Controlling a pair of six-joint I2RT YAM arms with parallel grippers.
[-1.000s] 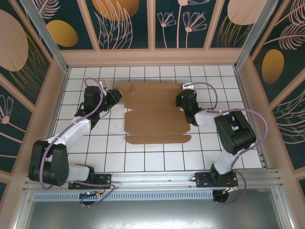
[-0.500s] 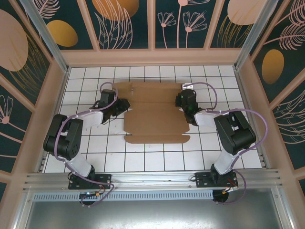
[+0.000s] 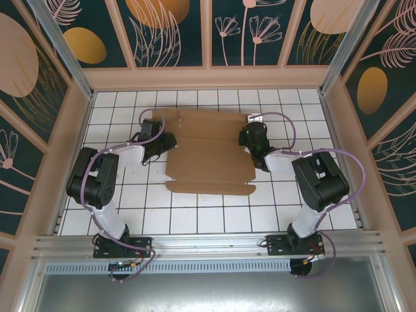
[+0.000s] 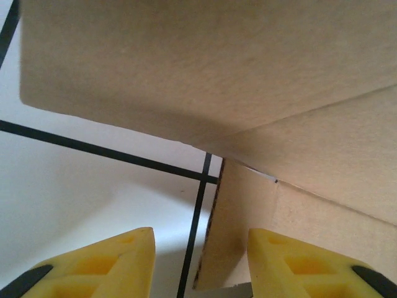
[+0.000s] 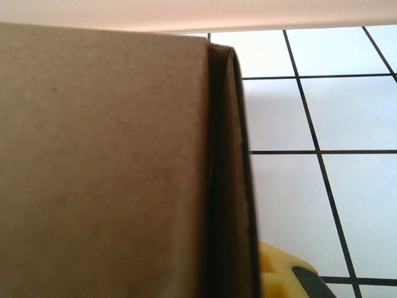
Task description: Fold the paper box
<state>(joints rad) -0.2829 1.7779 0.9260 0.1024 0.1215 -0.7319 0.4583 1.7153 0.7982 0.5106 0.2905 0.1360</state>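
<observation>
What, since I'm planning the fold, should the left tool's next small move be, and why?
Probably close the left tool on the flap of the paper box: the flap's edge sits between its open fingers, ungripped.

Bright, even light from overhead fills the top view, which is sharp, with faint soft shadows on the white tiled floor (image 3: 195,218). Both wrist views are softer: the paper box (image 4: 186,62) lies too close, blurred, throwing a grey shadow on the tiles, its fold dark
</observation>
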